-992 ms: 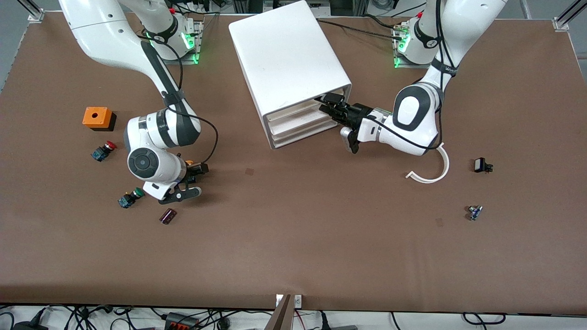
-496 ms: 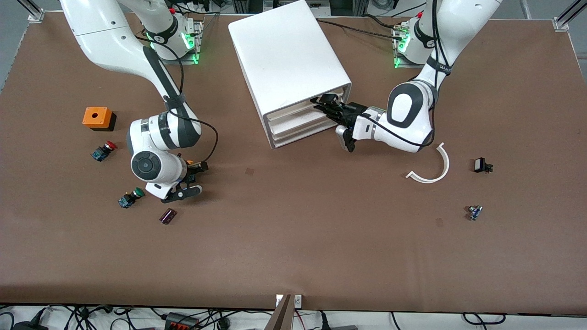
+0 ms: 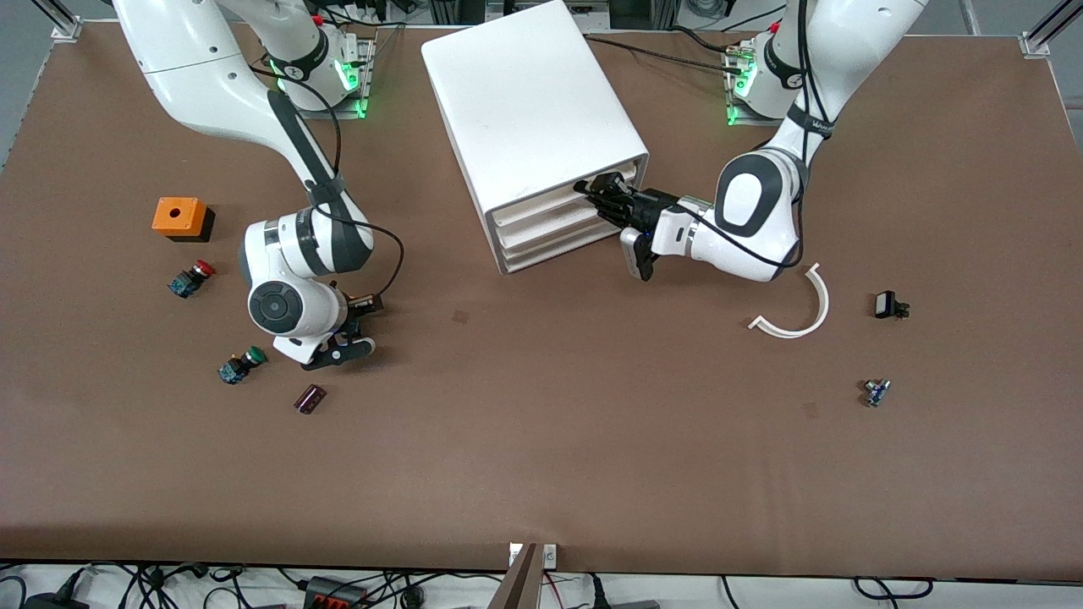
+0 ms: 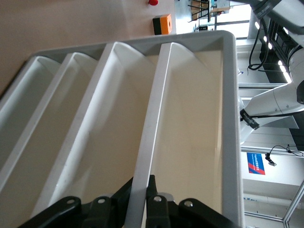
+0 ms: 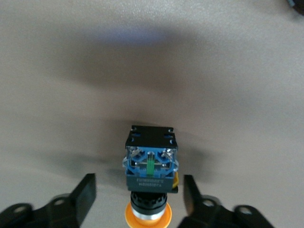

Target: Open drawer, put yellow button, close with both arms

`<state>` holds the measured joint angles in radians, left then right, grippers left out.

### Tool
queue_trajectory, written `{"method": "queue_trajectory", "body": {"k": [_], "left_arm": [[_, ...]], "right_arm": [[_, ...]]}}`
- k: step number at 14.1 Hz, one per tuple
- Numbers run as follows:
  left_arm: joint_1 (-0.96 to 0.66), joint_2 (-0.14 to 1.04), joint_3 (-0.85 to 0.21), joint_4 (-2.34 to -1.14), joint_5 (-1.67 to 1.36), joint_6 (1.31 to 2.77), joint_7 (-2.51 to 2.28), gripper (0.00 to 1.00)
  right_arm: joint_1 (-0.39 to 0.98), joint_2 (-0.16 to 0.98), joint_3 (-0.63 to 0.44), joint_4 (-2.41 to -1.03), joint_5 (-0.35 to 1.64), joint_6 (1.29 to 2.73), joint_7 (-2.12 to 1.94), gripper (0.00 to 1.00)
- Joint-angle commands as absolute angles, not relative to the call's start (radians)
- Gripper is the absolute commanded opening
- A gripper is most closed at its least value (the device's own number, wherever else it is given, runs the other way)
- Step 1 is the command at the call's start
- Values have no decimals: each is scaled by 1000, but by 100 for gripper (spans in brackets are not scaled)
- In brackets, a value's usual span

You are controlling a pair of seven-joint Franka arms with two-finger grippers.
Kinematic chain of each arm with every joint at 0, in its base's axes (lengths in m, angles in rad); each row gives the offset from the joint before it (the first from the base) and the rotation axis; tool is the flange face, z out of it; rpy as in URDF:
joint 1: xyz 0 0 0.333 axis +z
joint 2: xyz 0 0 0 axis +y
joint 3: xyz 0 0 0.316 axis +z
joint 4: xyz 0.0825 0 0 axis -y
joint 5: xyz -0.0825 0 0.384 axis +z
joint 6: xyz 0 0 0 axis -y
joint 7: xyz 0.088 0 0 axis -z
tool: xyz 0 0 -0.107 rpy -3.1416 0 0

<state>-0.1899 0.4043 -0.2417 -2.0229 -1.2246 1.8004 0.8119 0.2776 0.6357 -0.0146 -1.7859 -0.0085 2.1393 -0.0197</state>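
Observation:
The white cabinet point(image 3: 529, 101) stands at the table's middle, toward the arms' bases. Its highest drawer point(image 3: 548, 201) sits level with the two below it. My left gripper point(image 3: 594, 188) is at that drawer's front, at the end toward the left arm. In the left wrist view its fingers point(image 4: 151, 190) stand either side of the drawer's thin white lip point(image 4: 149, 128), shut on it. My right gripper point(image 3: 352, 328) is low over the table, open. In the right wrist view the yellow button point(image 5: 151, 166) lies on the table between the spread fingers point(image 5: 86, 192), which do not touch it.
A red-capped button point(image 3: 193, 277), a green-capped button point(image 3: 239, 365), an orange box point(image 3: 179, 216) and a small dark part point(image 3: 310, 398) lie near the right gripper. A white curved strip point(image 3: 795, 311) and two small parts point(image 3: 890, 304) point(image 3: 876, 391) lie toward the left arm's end.
My left gripper has moved in to the highest drawer's front and closed on its lip. My right gripper has sunk a little over the yellow button.

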Motion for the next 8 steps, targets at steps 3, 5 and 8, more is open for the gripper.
{"method": "queue_trajectory", "body": {"k": [3,5,8], "left_arm": [[-126,495,-233,-1901,-1197,1809,824,3],[-98,547,-226,-1829,-1134,1809,813,3],[-81,598,-206,-1718,-1054,1809,760,3]], "right_arm": [[249,611,-18,-1746,-3,2112,-31,0],[244,591,-18,-1683,33,2050,-32,0],[242,591,-20,-1519,77,1884,-17,0]]}}
